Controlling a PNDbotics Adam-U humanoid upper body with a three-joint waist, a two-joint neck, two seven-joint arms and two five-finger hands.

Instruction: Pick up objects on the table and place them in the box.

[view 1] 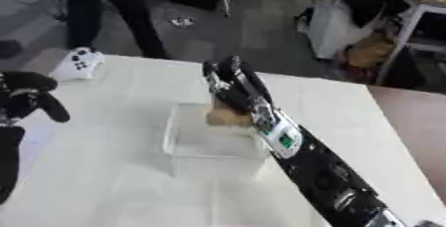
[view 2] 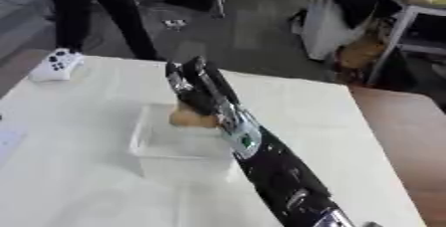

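Observation:
A clear plastic box (view 1: 170, 132) stands in the middle of the white table (view 1: 96, 181). My right arm reaches in from the lower right across the box. My right hand (view 1: 232, 85) hangs over the box's far rim, its fingers bent and curling down over the box. A tan block-like object (view 1: 225, 117) shows just under the palm, held in my right hand above the box; whether the thumb touches it is hidden. A white game controller (view 1: 78, 64) lies at the table's far left corner. My left hand (view 1: 31, 95) shows black at the left edge, apart from everything.
A person's dark legs (view 1: 104, 7) stand beyond the far edge, near the controller. A brown surface (view 1: 418, 121) adjoins the table on the right. Bags and a shelf stand on the floor at the back right.

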